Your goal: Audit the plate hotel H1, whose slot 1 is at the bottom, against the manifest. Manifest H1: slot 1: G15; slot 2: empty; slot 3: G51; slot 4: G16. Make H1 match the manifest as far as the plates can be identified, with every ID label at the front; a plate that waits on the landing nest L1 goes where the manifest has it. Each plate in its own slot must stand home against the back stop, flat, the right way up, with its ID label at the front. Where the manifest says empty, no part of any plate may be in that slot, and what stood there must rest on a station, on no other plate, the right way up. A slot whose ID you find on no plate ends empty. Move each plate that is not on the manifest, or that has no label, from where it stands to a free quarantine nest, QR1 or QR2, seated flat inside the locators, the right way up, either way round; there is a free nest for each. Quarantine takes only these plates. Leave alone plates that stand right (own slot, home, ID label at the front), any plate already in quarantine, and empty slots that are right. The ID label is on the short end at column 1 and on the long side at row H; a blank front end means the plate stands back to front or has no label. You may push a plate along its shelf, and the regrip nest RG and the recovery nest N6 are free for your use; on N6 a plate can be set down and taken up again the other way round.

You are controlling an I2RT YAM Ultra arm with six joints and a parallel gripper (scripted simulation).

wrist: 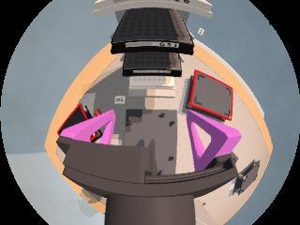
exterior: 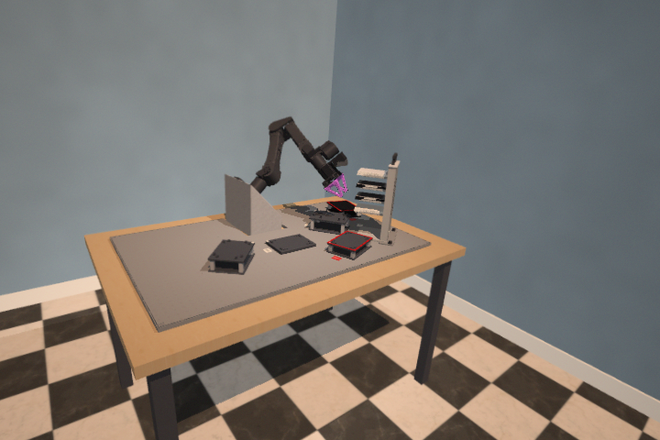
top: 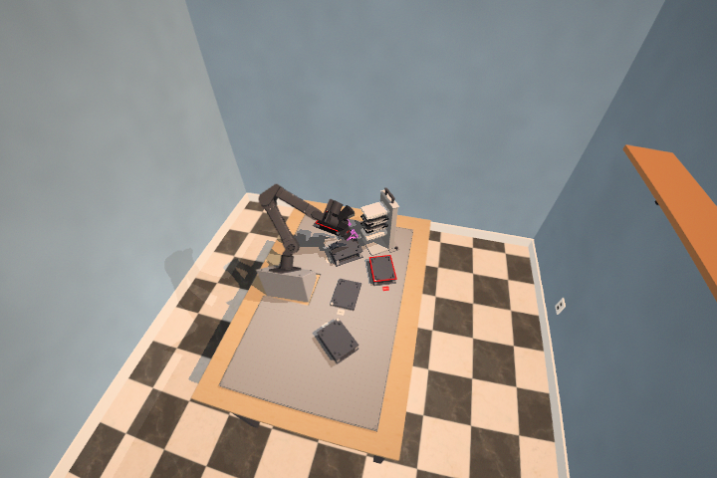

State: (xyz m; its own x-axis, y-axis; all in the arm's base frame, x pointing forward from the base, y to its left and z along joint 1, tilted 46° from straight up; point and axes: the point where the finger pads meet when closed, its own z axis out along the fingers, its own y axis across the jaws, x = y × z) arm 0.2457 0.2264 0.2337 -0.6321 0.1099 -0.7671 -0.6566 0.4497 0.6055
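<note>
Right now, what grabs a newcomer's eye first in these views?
The open gripper with its bright magenta fingers, hanging empty in front of the plate hotel at the table's far corner. Next, the red-rimmed nest beside the hotel's foot, and the label G16 on the pale top plate in the wrist view.

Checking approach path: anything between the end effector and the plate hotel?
Nothing solid: exterior view shows open air between the open end effector and the plate hotel; a red-rimmed nest lies below.

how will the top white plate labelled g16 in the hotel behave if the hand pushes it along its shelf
The G16 plate looks flat, wide and stiff, so it would probably slide rather than tip or roll. The open hand spans less than its width, so an off-centre push might skew it.
</note>
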